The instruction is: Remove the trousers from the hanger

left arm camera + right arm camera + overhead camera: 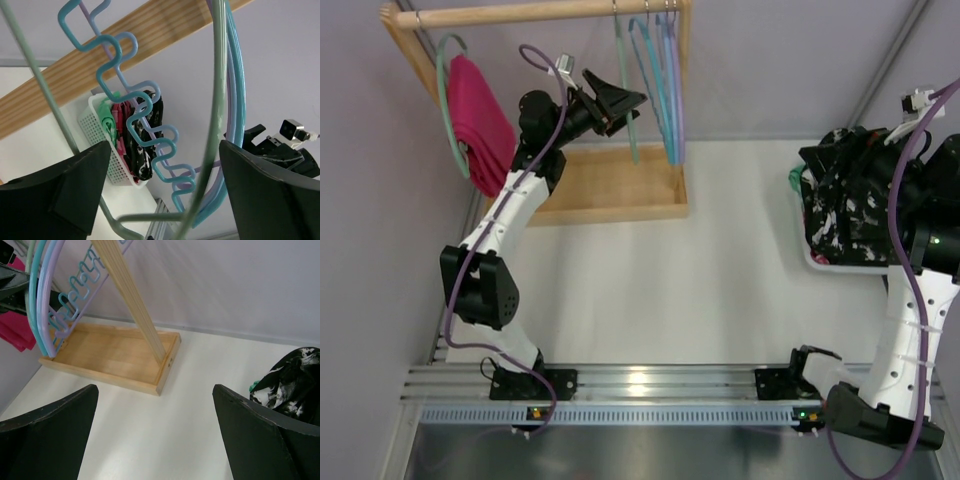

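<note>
The trousers heaped in the white basket hide its floor; the right arm covers the basket's right side; a green piece at the basket's left rim shows too little to identify; the right wrist view crops the trousers at its edge.

A wooden rack holds a pink garment left, blue and lilac hangers right.

White table, matte, one surface.
- Wooden rack base: shallow tray with a raised rim, at 11 o'clock near the back wall.
- White mesh basket: at 3 o'clock, by the right edge.
- Aluminium rail: along the near edge at 6 o'clock.
</note>
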